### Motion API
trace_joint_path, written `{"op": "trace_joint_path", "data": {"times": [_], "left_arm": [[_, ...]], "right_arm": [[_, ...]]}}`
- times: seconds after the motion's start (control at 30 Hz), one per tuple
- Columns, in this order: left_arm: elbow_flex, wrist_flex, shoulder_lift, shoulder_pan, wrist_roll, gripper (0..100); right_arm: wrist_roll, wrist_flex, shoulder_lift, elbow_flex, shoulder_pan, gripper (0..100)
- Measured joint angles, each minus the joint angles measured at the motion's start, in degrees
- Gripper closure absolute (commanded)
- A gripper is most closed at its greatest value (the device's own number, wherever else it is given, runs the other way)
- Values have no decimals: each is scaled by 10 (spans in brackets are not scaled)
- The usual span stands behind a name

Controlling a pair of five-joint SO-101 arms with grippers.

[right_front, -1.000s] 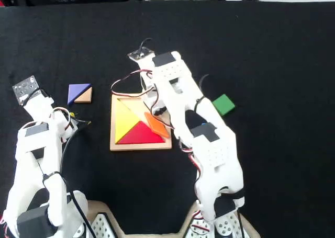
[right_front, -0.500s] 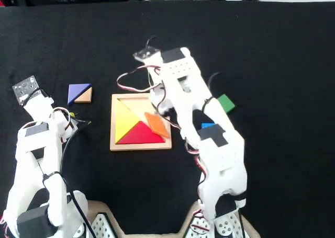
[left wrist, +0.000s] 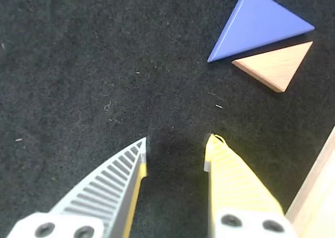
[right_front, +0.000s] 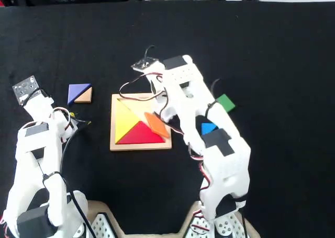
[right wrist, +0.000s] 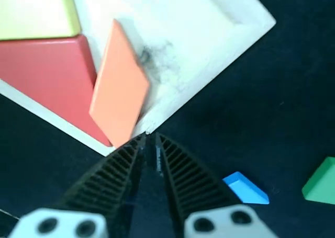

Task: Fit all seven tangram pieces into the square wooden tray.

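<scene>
From above, on a black table (right_front: 282, 55): square wooden tray (right_front: 140, 146) at centre, with yellow triangle (right_front: 124, 122) filling its left side and red triangle (right_front: 140, 135) along its near edge, the two touching. Orange parallelogram (right_front: 156, 124) askew at the tray's right side, reaching the rim, partly under the right arm (right_front: 222, 154). Left of the tray, apart from it, purple-blue triangle (right_front: 76, 91) and tan triangle (right_front: 86, 97) edge to edge. Green square (right_front: 225, 102) just right of that arm; small blue piece (right_front: 208, 128) amid its links. Left arm (right_front: 37, 144) near the table's left edge.
</scene>
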Motion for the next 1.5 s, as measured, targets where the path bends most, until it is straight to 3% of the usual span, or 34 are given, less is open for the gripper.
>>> {"op": "trace_joint_path", "data": {"times": [0.5, 0.93, 1.2, 1.5], "left_arm": [[0, 0, 0, 0, 0, 816], [0, 0, 0, 0, 0, 816], [0, 0, 0, 0, 0, 816], [0, 0, 0, 0, 0, 816]], "right_arm": [[4, -37, -1, 38, -52, 988], [-8, -2, -38, 26, -64, 988], [-53, -189, -84, 109, -73, 988], [-52, -209, -84, 111, -96, 988]]}}
